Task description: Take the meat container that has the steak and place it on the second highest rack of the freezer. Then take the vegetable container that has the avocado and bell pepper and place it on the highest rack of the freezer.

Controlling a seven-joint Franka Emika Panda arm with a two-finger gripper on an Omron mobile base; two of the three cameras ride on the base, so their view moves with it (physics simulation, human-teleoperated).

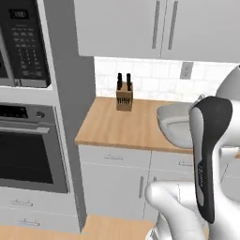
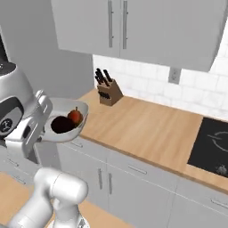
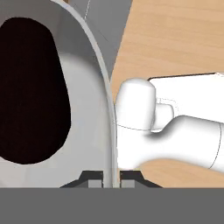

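Kitchen surface [image 2: 147, 129] behind, bowl carried off it

Clamped nearly shut on the thin rim, the end effector [image 3: 111, 177] holds the vegetable container [image 2: 67, 119] in the air, just out from the surface's front edge; the avocado [image 2: 61, 124] and bell pepper [image 2: 75, 116] sit inside, away from the pinched rim. This looks like the second step: next, carry it level to the freezer's highest rack without spilling.

The arm [image 1: 208, 154] is glossy white with rounded, bulbous links, a long dark grey panel along one segment, and small dark pincer fingertips [image 3: 130, 178].
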